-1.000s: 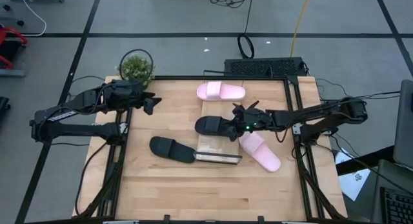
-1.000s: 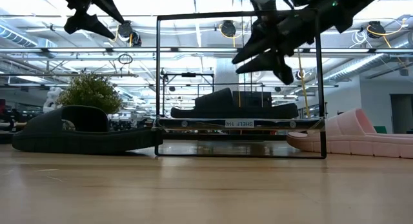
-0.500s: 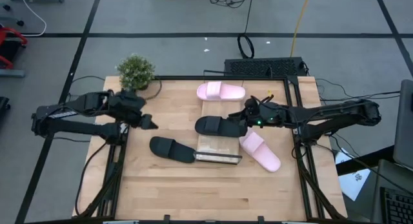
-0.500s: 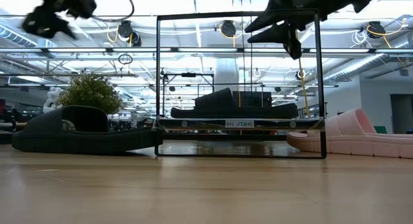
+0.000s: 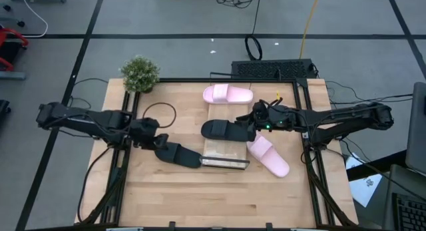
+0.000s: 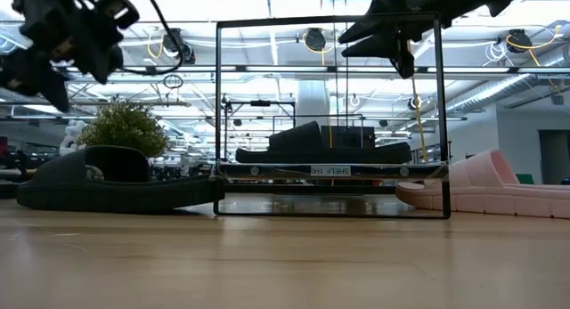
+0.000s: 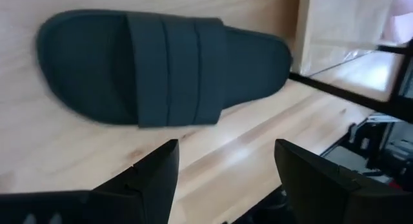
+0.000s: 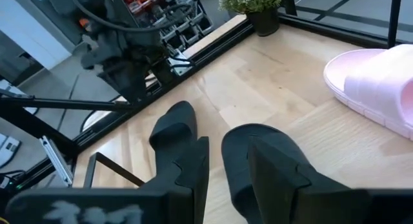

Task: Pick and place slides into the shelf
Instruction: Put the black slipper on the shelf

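One black slide (image 5: 224, 130) sits on the shelf (image 5: 225, 151); right gripper (image 5: 251, 124), empty, hovers above; left gripper (image 5: 157, 142), spread wide, hangs over the second (image 7: 161, 69).

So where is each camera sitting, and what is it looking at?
High view: above, looking straight down at both arms, the black-framed shelf and all four slides.
Low view: table height, looking level across at the shelf; grippers hang in from above.
Left wrist view: on the left arm, its open left gripper over the black strapped slide on the table.
Right wrist view: on the right arm, the right gripper above the table.
Shared: high and left wrist views both show that slide.
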`<move>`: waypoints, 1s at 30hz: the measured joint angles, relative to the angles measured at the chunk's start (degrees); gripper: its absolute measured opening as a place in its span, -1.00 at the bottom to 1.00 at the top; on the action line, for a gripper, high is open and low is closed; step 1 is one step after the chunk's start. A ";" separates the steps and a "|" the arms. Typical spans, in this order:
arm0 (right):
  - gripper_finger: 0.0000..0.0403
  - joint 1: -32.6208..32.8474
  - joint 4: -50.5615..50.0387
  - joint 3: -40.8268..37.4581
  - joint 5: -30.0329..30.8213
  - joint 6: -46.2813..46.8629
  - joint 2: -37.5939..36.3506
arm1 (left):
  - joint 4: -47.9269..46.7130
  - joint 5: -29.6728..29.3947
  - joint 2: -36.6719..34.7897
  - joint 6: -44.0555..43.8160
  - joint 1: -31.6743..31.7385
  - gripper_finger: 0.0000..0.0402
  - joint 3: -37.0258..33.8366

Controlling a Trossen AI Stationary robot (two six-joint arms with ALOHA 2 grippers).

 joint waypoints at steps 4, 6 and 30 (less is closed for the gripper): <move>-0.53 0.00 0.07 0.00 -0.05 -0.77 0.00 | 3.58 -1.23 0.04 -1.30 -0.27 0.24 -4.93; -0.53 0.00 0.40 0.00 -0.18 -0.79 0.00 | 3.78 -1.55 0.03 -2.35 -0.27 0.24 -6.39; -0.53 0.00 1.03 0.00 -0.24 0.94 0.00 | 23.55 -6.15 0.16 -3.21 -0.20 0.24 -18.13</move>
